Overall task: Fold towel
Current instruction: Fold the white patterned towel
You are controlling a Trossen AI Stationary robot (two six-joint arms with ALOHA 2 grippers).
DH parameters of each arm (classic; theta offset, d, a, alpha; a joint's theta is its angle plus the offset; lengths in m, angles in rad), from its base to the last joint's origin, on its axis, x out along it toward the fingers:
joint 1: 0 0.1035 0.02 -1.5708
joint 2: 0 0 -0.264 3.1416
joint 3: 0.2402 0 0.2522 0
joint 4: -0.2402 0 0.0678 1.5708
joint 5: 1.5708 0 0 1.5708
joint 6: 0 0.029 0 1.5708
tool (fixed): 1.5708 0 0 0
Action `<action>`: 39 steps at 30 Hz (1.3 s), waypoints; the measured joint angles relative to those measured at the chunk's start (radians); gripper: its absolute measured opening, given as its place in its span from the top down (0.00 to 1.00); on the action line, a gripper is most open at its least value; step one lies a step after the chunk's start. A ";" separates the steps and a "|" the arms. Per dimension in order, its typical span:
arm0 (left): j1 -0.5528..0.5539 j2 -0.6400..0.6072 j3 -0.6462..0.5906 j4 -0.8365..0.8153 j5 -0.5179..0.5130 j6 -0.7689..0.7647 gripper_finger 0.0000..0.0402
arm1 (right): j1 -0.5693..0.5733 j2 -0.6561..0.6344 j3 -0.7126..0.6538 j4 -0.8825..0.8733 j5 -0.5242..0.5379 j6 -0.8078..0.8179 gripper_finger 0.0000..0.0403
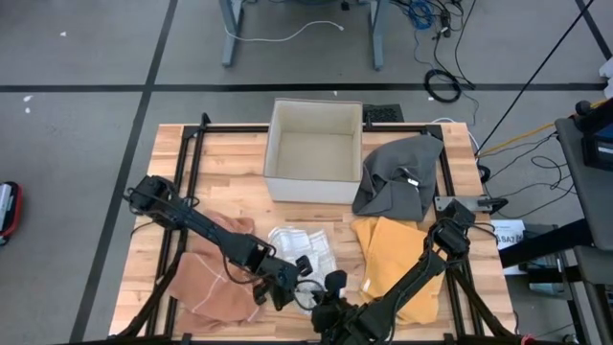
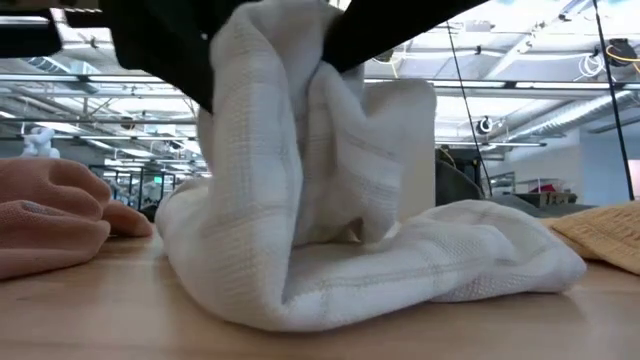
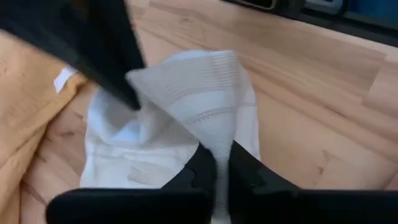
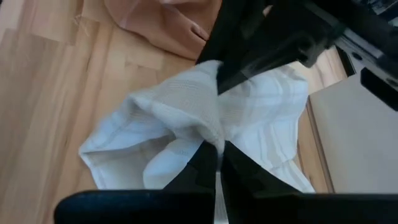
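Note:
A white towel (image 1: 303,245) lies bunched near the table's front middle. In the low view the towel (image 2: 330,250) is drawn up into two peaks while its lower folds rest on the wood. My left gripper (image 1: 292,284) comes in from the left and my right gripper (image 1: 328,287) from the right. Both are shut on the towel close together. Each wrist view shows its own fingers shut on the cloth, the left gripper (image 3: 221,180) and the right gripper (image 4: 219,168), with the other arm just beyond. My left gripper pinches a raised fold of the towel (image 3: 214,127) between its two fingers, slanting down from the table's left. One layer or several, I cannot tell. The cloth rises to the fingers in a peak (image 2: 240,70); the rest lies on the table. My right gripper pinches a neighbouring raised part of the towel (image 4: 208,127) between its two fingers, slanting down from the table's right. That part stands up in a second peak (image 2: 330,90), and the towel's lower folds stay on the table.
A pink-brown cloth (image 1: 215,268) lies to the left of the towel and a yellow cloth (image 1: 393,254) to its right. Farther back stand a white open box (image 1: 316,153) and a grey cloth (image 1: 397,177).

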 joint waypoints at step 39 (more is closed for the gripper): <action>-0.383 -0.109 -0.068 -0.474 -0.477 -0.670 0.94 | -0.073 -0.008 -0.204 0.383 -0.342 -0.245 0.62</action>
